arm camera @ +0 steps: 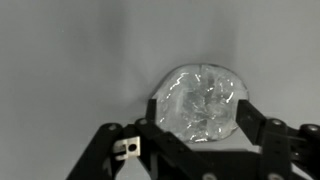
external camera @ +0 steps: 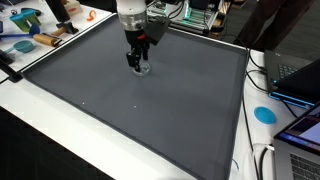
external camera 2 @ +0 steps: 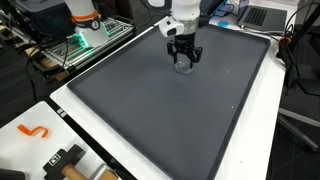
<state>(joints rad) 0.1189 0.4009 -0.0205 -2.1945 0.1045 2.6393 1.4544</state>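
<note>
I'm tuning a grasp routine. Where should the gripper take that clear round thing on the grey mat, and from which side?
Likely across the sides of the clear round thing, from straight above: its outline is round, and the gripper hangs over it, fingers either side.

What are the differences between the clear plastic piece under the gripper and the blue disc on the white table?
The clear plastic piece is see-through and crinkled; the blue disc is solid blue. The clear plastic piece lies on the gray mat; the blue disc lies on the white table, beside the mat. The clear plastic piece sits between the fingers of the gripper; the blue disc is far from it. Both look round.
</note>
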